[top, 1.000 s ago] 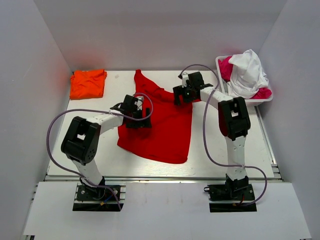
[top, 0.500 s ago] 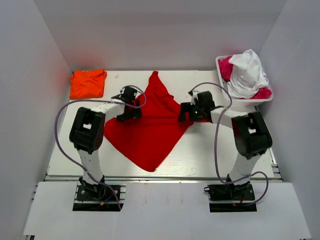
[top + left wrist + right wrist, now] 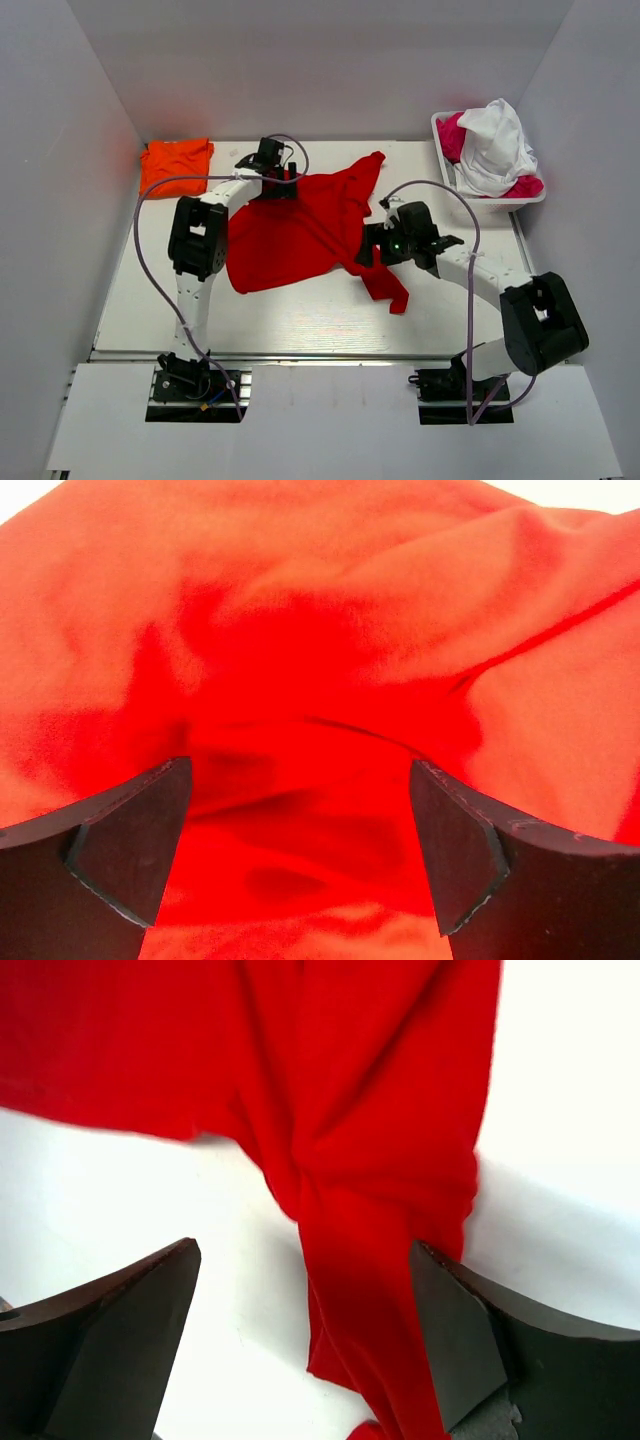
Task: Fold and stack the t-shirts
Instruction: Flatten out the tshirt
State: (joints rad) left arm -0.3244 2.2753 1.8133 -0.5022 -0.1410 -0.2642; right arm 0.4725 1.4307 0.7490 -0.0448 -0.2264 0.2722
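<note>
Red t-shirt (image 3: 290,225) lies unfolded and rumpled on the middle of the table (image 3: 300,315), with heavy creases across it. One corner reaches toward the far right, and a narrow twisted strip trails off its right side toward the near edge. Orange t-shirt (image 3: 177,167) sits folded in the far left corner of the table, apart from the red one. Left claw (image 3: 300,780) is at the far left edge of the red t-shirt, fingers spread wide. Red cloth fills its wrist view and bunches up between the fingers; no pinch is visible. Right claw (image 3: 305,1250) is at the right side of the red t-shirt, over the twisted strip, also spread wide. The strip runs down between the two fingers, close to the right one, with bare table to either side; not gripped. A white basket (image 3: 437,122) stands at the far right corner, holding a white cloth (image 3: 495,140) draped over a pink cloth (image 3: 452,135). It is well apart from both shirts.
</note>
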